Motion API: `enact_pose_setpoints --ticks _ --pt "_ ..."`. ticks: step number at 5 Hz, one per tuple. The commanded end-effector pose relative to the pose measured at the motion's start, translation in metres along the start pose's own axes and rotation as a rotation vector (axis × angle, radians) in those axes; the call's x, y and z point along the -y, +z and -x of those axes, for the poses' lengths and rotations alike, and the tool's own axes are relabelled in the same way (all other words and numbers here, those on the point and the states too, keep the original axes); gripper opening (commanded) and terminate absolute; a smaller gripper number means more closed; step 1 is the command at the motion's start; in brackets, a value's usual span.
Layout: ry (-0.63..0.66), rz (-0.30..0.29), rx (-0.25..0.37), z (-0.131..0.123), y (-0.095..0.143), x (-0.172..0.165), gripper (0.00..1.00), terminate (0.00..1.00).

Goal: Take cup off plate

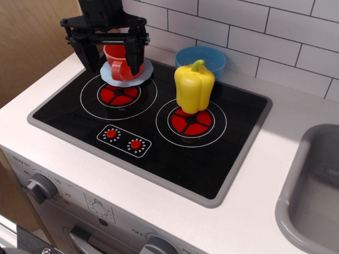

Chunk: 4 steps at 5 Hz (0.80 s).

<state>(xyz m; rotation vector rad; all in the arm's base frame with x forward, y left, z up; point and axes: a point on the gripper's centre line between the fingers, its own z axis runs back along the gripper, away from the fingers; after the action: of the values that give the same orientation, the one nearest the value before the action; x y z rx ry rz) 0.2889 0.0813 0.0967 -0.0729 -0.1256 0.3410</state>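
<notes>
Cup sits on plate, upper left.
Our hand straddles it, fingers spread wide, gripping nothing, to close on it.

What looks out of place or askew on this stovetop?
Nothing spilled or damaged. The yellow pepper stands upright on the right burner, an odd spot for it. The cup sits upright on the plate, with the open pincer straddling it.
</notes>
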Motion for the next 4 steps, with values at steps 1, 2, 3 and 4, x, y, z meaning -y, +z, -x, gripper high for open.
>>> enact_pose_setpoints --ticks 1,2,3,4 --pt "0.015 -0.036 0.041 -0.016 -0.007 -0.003 1.0 0.0" --pt "0.01 -0.051 0.039 -0.021 -0.016 0.0 1.0 0.0" --pt "0.001 -0.061 0.054 -0.021 -0.027 0.001 1.0 0.0" --pt "-0.003 -0.065 0.08 -0.019 -0.03 0.003 0.0 0.0"
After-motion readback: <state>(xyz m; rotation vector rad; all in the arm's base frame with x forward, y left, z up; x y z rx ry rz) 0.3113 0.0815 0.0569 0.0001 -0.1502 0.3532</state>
